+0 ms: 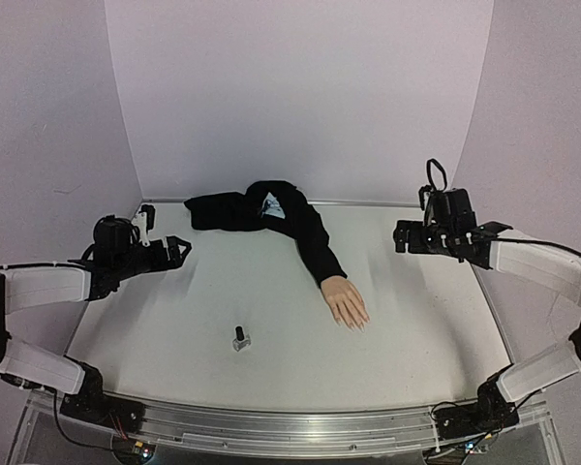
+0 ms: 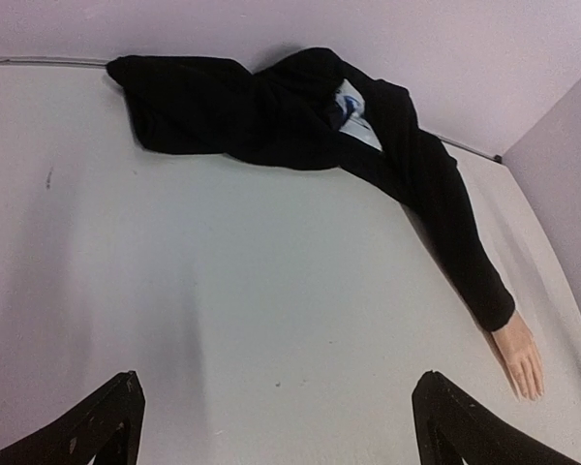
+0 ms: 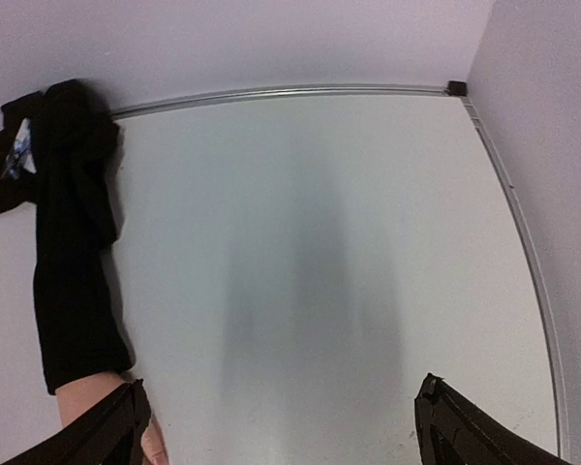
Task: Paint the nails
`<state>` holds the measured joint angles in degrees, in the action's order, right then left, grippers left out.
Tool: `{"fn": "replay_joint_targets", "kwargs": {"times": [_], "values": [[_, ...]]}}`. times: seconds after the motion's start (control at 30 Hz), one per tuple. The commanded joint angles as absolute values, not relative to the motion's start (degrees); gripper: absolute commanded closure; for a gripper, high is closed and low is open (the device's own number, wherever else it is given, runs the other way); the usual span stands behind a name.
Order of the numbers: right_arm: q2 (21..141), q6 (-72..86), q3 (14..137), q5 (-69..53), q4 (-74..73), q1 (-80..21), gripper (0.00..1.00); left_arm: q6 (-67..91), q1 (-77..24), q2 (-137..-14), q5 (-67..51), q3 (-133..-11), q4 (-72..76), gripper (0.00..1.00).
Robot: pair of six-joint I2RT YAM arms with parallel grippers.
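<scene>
A skin-coloured mannequin hand (image 1: pixel 346 302) lies palm down near the table's middle, its fingers pointing to the near edge. Its nails (image 1: pixel 357 325) are small and pale at the fingertips. A black sleeve (image 1: pixel 310 237) runs from it to a bunched black garment at the back. The hand also shows in the left wrist view (image 2: pixel 521 355) and at the lower left of the right wrist view (image 3: pixel 89 397). A small clear bottle with a black cap (image 1: pixel 239 338) stands upright left of the hand. My left gripper (image 1: pixel 177 250) is open and empty at the left. My right gripper (image 1: pixel 403 235) is open and empty at the right.
Pale walls enclose the table on three sides. A metal rail (image 1: pixel 300 426) runs along the near edge. The bunched black garment (image 1: pixel 237 208) lies against the back wall, with a white label showing.
</scene>
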<state>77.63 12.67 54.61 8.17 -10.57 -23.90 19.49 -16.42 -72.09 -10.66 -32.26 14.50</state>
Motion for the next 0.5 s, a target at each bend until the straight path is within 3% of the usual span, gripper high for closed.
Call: {"fn": "replay_joint_targets", "kwargs": {"times": [0.0, 0.2, 0.33, 0.47], "values": [[80.29, 9.49, 57.59, -0.91, -10.13, -26.62, 0.02, 20.18, -20.91, -72.02, -14.42, -29.33, 19.21, 0.02], [81.14, 8.51, 57.89, -5.16, -10.05, -28.61, 0.05, 21.0, -28.89, -70.69, -17.3, -21.67, 28.41, 0.07], [81.34, 7.86, 58.05, -6.54, -9.93, -29.77, 0.07, 17.2, -34.01, -74.76, -18.7, -21.46, 28.97, 0.18], [81.86, 7.26, 58.55, -5.78, -10.02, -31.05, 0.07, 14.54, -40.52, -78.49, -15.17, -22.0, 30.73, 0.17]]}}
